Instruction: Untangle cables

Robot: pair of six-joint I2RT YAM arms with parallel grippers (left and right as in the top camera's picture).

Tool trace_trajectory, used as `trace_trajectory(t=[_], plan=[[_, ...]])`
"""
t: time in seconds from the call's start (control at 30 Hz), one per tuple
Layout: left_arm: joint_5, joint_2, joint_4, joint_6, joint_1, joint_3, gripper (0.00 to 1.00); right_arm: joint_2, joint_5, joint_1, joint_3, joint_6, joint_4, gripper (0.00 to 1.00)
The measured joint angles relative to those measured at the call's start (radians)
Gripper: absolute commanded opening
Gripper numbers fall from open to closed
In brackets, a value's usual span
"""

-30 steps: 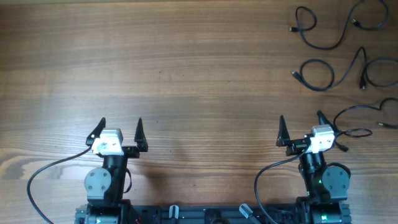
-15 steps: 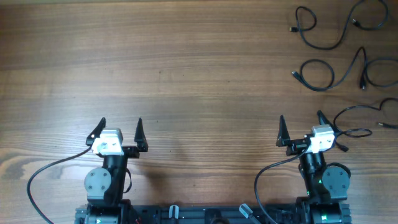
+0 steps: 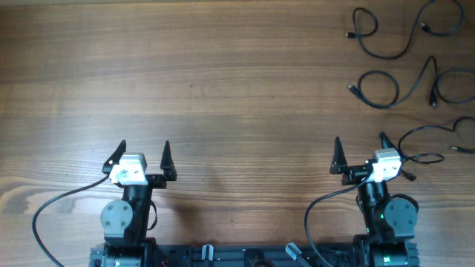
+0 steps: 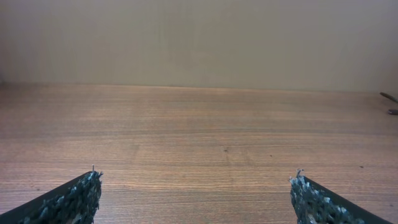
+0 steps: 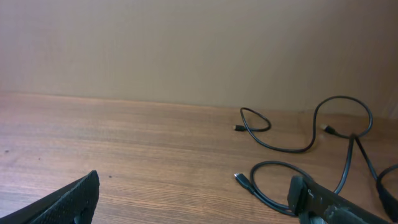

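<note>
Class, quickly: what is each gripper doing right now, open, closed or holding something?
Left gripper: open, holding nothing.
Right gripper: open, holding nothing.

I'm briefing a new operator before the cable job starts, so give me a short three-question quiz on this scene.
1. True or false: the left jaws are shut on a cable.
2. In the overhead view, where do the cables lie on the table? A: far left. B: middle. C: far right.
3. Which are closer to the cables, the left jaws or the right jaws?

Key
1. False. The left jaws are open and empty, as are the right jaws.
2. C.
3. The right jaws.
</note>
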Motion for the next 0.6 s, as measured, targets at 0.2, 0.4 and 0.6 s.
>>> trace_trajectory(t=[0.2,0.4,0.6], plan=[[0.0,0.0,0.0,0.0,0.0,0.0,1.0,0.0,0.003,0.0,0.0,0.011,0.0,1.0],[0.0,0.0,0.0,0.0,0.0,0.0,1.0,0.0,0.003,0.0,0.0,0.01,0.0,1.0],[0.0,0.0,0.0,0.0,0.0,0.0,1.0,0.0,0.003,0.0,0.0,0.01,0.0,1.0]])
